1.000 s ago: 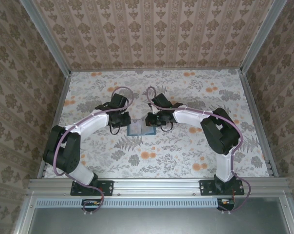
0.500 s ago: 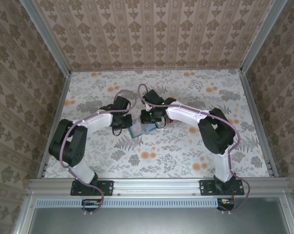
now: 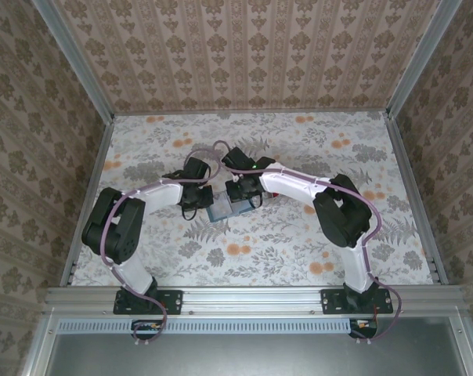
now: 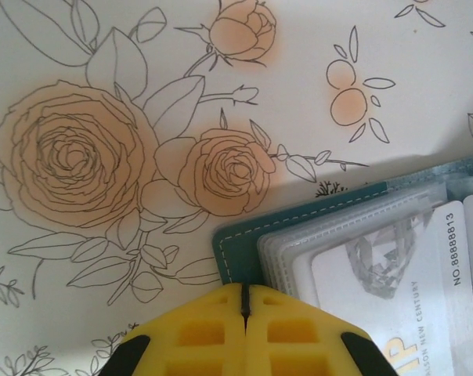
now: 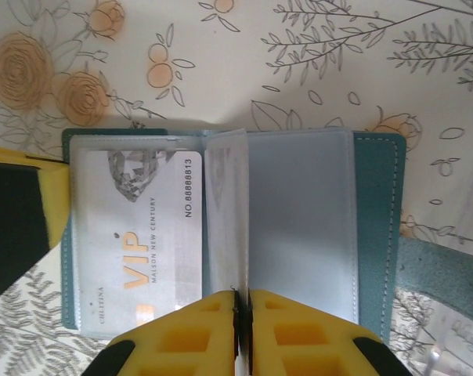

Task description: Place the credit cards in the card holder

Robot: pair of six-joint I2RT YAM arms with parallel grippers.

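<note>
The teal card holder (image 3: 222, 211) lies open like a book on the flowered table. A pale credit card (image 5: 139, 227) printed VIP sits inside the clear sleeve of its left panel; the right-hand sleeve (image 5: 299, 227) looks empty. My right gripper (image 5: 242, 294) is partly open around a clear sleeve leaf (image 5: 227, 211), which stands upright at the holder's spine. My left gripper (image 4: 244, 288) is shut, its yellow tips over the left corner of the teal cover (image 4: 240, 243). From above, the left gripper (image 3: 205, 208) and right gripper (image 3: 238, 199) meet over the holder.
A bit of red (image 3: 272, 189) shows beside the right wrist. A greenish translucent edge (image 5: 444, 274) lies just right of the holder. Open table spreads in front and behind, with patterned walls (image 3: 244, 55) around it and a metal rail (image 3: 252, 296) at the near edge.
The left gripper has lowered and the right gripper has turned over the holder, which has stayed about where it was. The left gripper has closed. The right gripper is now partly open around a sleeve leaf.
</note>
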